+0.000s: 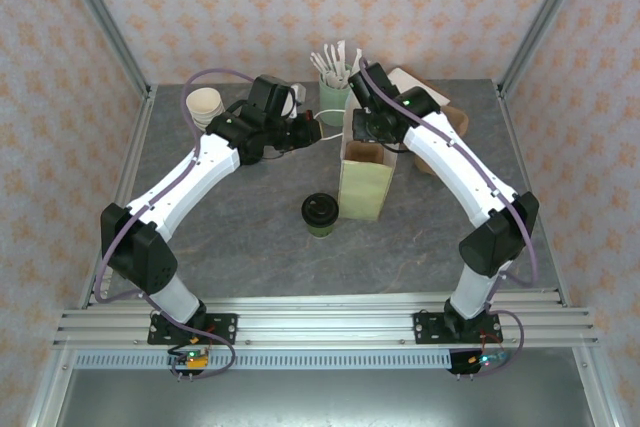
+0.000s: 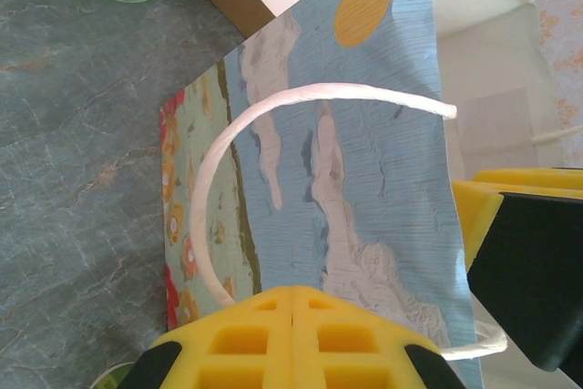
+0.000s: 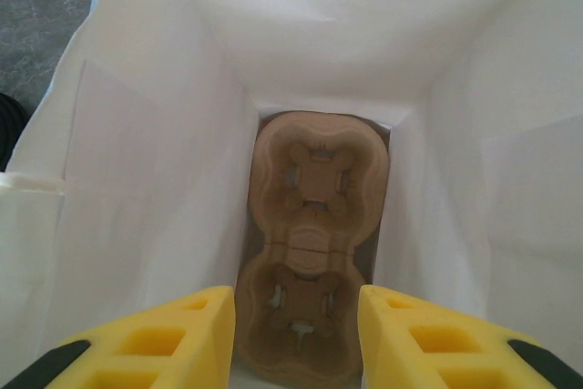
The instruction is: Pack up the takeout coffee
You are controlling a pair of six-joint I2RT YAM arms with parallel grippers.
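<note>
the takeout coffee (image 1: 320,211), a small green cup under a black lid, stands upright on the grey tabletop (image 1: 250,247), just to the left of the paper bag (image 1: 362,187) and free of both arms. the bag stands upright with its mouth open, far taller than the cup. the left pincer (image 2: 291,307) has its yellow fingers pressed together with no gap, closed on the bag's white cord handle (image 2: 211,193), which loops across the printed sky-and-cloud side and runs in under the tips. the right pincer (image 3: 296,316) hangs over the bag's mouth with its fingers spread wide and holding nothing; between them, down at the bottom of the white interior, lies a brown moulded pulp cup carrier (image 3: 314,216). at the back of the tabletop sit a stack of lidless cups (image 1: 205,105) and a pale green tumbler of white cutlery (image 1: 333,97).
</note>
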